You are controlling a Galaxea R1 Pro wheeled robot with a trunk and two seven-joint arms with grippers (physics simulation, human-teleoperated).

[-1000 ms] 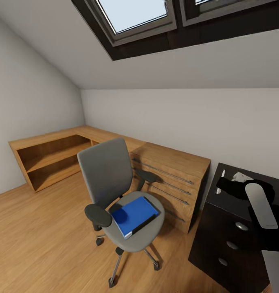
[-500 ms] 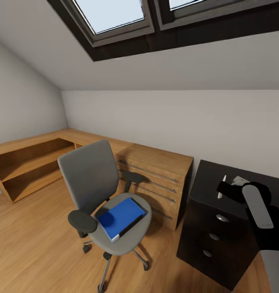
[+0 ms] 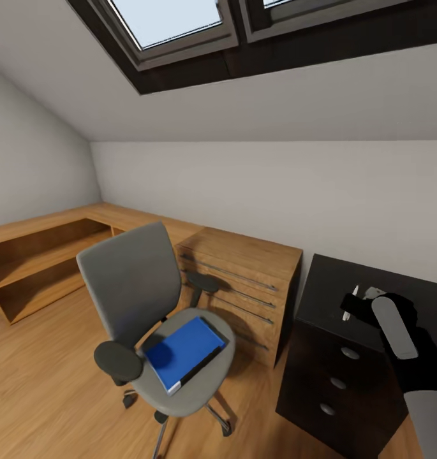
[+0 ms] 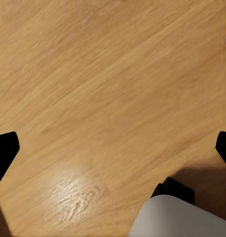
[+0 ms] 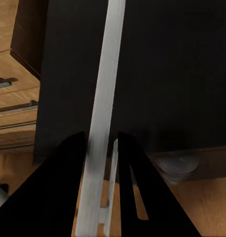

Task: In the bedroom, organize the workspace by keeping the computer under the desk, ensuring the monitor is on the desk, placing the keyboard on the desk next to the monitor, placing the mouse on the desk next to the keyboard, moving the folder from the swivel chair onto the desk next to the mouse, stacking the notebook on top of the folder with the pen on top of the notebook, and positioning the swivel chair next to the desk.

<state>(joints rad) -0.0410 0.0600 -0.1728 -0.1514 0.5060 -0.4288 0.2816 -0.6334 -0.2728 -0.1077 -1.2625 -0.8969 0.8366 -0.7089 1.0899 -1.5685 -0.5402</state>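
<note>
The swivel chair stands on the wood floor with the blue folder lying flat on its grey seat. To its right is the corner of the black desk. My right gripper hovers over that corner. In the right wrist view the right gripper is shut on a thin light-grey strip, the pen seen close up. The pen's thin white clip shows beside it between the fingers. My left gripper is open above bare floor.
A light wooden drawer chest stands against the wall between chair and desk. A low wooden shelf runs along the left wall. The desk's black drawer fronts face me. A skylight sits in the sloped ceiling.
The whole view has shifted, so chair, chest and desk corner sit further left in the picture. My right gripper, still shut, has sunk slightly relative to the desk corner.
</note>
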